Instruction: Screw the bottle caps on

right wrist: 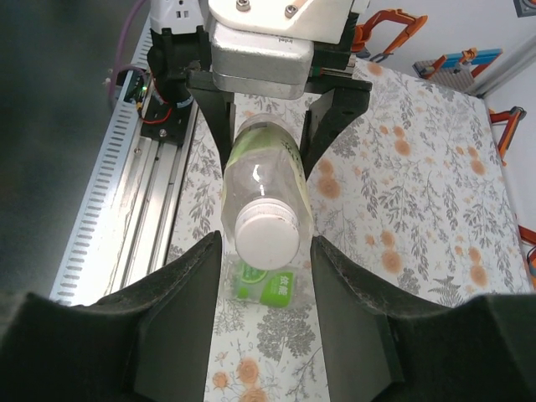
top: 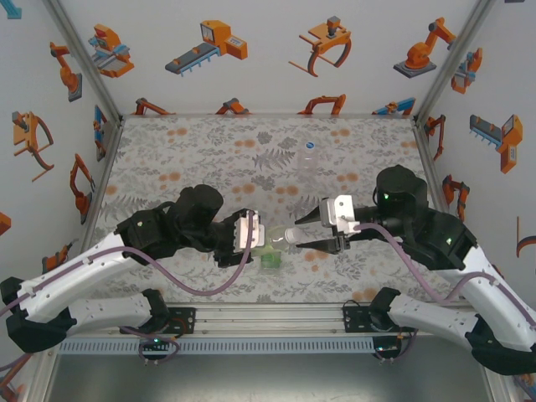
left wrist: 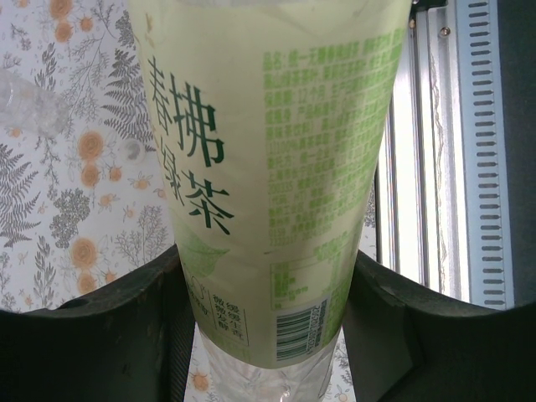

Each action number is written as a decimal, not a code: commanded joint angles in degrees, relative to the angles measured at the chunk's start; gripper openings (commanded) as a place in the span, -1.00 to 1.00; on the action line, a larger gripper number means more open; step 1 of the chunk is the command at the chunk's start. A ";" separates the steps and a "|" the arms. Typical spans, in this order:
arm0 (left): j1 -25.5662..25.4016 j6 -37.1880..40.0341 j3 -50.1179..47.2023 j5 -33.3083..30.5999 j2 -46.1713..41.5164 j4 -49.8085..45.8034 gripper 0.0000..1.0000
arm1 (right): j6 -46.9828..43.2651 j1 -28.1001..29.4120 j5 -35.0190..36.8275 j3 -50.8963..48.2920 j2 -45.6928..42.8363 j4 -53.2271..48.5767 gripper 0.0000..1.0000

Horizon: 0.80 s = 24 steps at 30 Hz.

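My left gripper (top: 255, 237) is shut on the bottle with the pale yellow-green label (left wrist: 268, 167) and holds it tilted above the table, its neck pointing right. A white cap (right wrist: 268, 236) sits on that neck. My right gripper (right wrist: 266, 251) is open. Its fingers (right wrist: 180, 310) flank the white cap (top: 291, 236) with a small gap on each side. A bottle with a bright green label (right wrist: 268, 289) lies on the table just below the held one. Further back, a clear unlabelled bottle (top: 307, 161) stands upright with a bluish top.
The aluminium rail (top: 268, 322) with both arm bases runs along the near edge. Patterned walls and metal posts (top: 84, 63) enclose the table on the left, back and right. The floral table cover (top: 209, 151) stretches behind both arms.
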 commanded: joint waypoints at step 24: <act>-0.22 -2.16 -0.54 -3.84 -1.36 2.46 -0.90 | 28.91 0.22 5.52 -5.86 -0.91 14.51 -1.00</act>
